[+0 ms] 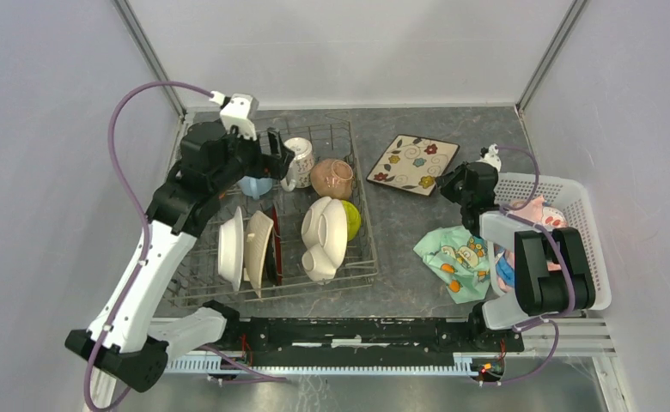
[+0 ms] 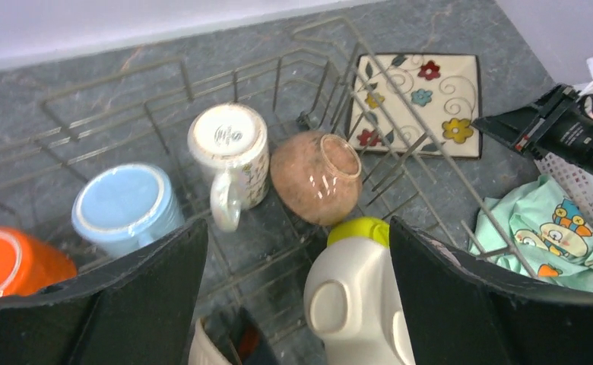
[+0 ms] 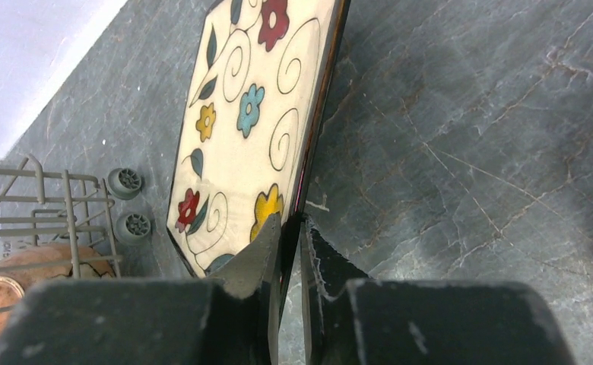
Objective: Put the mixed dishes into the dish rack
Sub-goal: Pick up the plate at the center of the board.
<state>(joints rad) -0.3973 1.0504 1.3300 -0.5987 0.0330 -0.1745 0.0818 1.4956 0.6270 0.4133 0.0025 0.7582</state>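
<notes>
**A:** Entry one, right gripper?

**B:** Right gripper (image 3: 292, 224): jaws narrow, pinched on the dark rim of the flowered square plate (image 1: 412, 163), at the corner nearest this arm.

**A:** Plate, location?

**B:** On the tabletop (image 1: 486, 129), just right of the dish rack (image 1: 362, 257) and outside its wire side. It runs from the gripper away toward the rack and the back wall. The held corner is raised.

**A:** Bearing for the coming move?

**B:** The rack lies to the gripper's left, with the plate between the two. My judgement: lift, carry left over the wire side, then stand the plate on edge among the tines. The right arm is the nearer one.

**A:** Entry two, left gripper?

**B:** Left gripper (image 2: 293, 228): wide apart and holding nothing. It hangs above the rack's back row: orange mug (image 2: 12, 262), light-blue mug (image 2: 126, 205), white patterned mug (image 2: 229, 148), tan bowl (image 2: 316, 176).
</notes>
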